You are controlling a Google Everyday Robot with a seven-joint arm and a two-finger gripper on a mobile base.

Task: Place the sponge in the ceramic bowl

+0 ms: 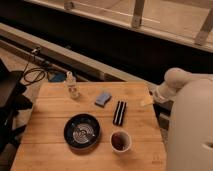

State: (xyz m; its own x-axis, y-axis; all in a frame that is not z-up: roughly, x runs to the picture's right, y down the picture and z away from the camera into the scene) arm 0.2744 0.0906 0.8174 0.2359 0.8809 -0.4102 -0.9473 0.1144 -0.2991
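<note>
The sponge (103, 98) is a small blue-grey block lying flat on the far middle of the wooden table (50, 125). The ceramic bowl (82, 131), dark with pale rings inside, sits toward the front, left of centre, with nothing in it. My white arm (175, 85) comes in from the right. Its gripper (148, 100) is at the table's right edge, well to the right of the sponge and beyond the black bar. It holds nothing that I can make out.
A long black ribbed bar (119, 112) lies between the sponge and the gripper. A pale cup (120, 141) with a dark reddish inside stands right of the bowl. A small bottle (72, 86) stands at the far left. Cables (32, 75) lie on the floor behind.
</note>
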